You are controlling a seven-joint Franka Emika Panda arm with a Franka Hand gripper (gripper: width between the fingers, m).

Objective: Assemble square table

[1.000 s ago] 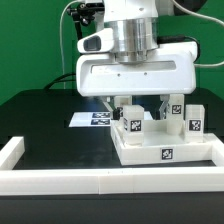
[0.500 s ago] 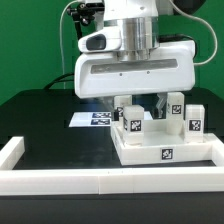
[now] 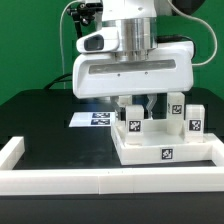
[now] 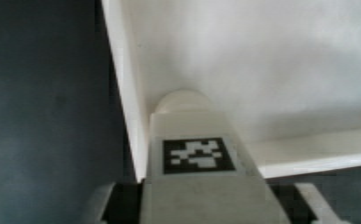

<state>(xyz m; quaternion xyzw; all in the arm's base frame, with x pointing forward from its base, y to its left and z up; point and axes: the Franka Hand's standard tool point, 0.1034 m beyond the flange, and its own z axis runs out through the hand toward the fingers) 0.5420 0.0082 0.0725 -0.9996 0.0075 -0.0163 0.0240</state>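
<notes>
The square table slab point(image 3: 165, 150) lies flat on the black tabletop point(image 3: 50, 125), directly below the claw point(image 3: 138, 104). Leg posts stand on it with long axes vertical. The claw straddles one tagged leg post point(image 4: 198, 150); its fingers clamp the post. Further leg posts point(image 3: 186, 118) stand right of the claw.

Leg posts point(image 3: 186, 117) crowd tabletop slab point(image 3: 150, 150); black mat point(image 3: 50, 125) toward exterior view's left lies open.

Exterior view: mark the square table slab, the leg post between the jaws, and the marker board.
square table slab point(image 3: 165, 153), exterior view, front side wall by its tag
leg post point(image 3: 132, 121), exterior view, tagged front face
marker board point(image 3: 93, 119), exterior view, visible printed strip
</notes>
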